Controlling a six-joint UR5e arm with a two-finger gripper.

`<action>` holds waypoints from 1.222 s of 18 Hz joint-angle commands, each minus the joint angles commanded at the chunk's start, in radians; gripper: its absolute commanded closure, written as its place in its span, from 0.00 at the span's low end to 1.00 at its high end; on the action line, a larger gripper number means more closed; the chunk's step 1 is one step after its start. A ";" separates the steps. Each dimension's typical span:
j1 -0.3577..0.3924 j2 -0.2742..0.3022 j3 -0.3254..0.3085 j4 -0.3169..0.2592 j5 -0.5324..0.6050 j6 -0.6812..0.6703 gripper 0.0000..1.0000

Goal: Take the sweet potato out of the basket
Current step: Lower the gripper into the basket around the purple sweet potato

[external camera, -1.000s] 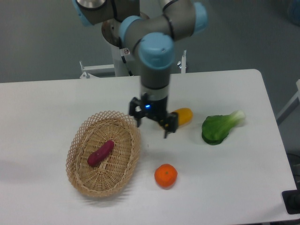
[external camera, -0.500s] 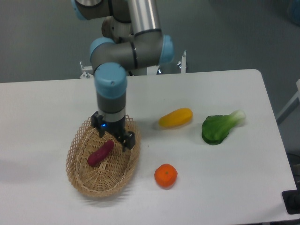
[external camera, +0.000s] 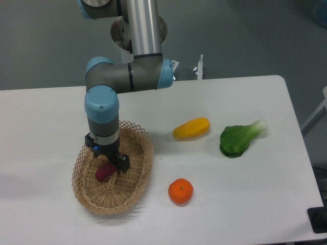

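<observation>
Two fruits (external camera: 191,128) beside basket (external camera: 135,191).

Soft, even light falls from overhead, bright on the white table (external camera: 245,204) and dimmer on the grey wall behind. Shadows are faint and short: a pale smudge under the orange (external camera: 181,191), another beneath the yellow fruit (external camera: 191,128), and a weak grey patch near the table's left edge. The steel arm tube (external camera: 140,25) carries a mild sheen, no hard glare. The picture is coarse and slightly soft throughout, the basket (external camera: 135,184) weave blurring together.
</observation>
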 joint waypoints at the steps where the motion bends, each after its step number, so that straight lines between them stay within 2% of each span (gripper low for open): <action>1: -0.003 -0.002 0.002 0.003 0.000 -0.002 0.00; 5: -0.003 -0.006 0.005 0.006 0.006 0.000 0.00; 7: -0.009 -0.012 0.009 0.006 0.053 0.000 0.06; 11: -0.011 -0.017 0.011 0.006 0.058 0.003 0.30; 14: -0.011 -0.017 0.011 0.006 0.060 0.003 0.37; 20: -0.011 -0.017 0.015 0.006 0.060 0.008 0.68; 22: -0.011 -0.017 0.018 0.006 0.060 0.008 0.72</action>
